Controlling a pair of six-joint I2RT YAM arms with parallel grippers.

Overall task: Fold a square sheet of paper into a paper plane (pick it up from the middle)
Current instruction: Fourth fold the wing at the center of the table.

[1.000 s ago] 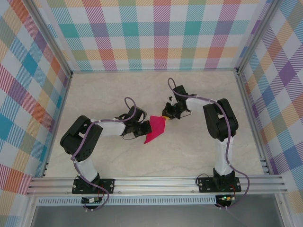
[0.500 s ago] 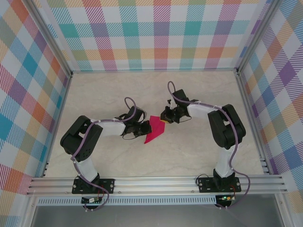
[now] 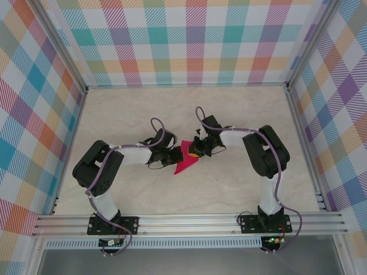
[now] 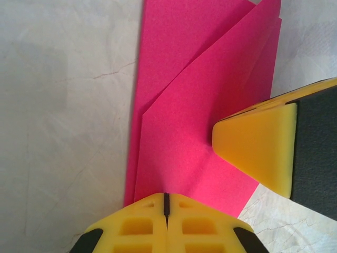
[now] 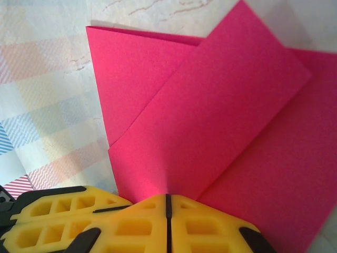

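Left gripper, right gripper (both closed) touch paper.

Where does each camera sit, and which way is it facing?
Top: above and behind the robot, looking down at the table; left arm and right arm whole, left claw and right claw side by side at the paper.
Left wrist: on the left arm, facing down at the paper; its shut tips at bottom, the right claw's finger at right.
Right wrist: on the right arm, facing down at the paper; its shut tips at bottom.
Shared: all show the paper.
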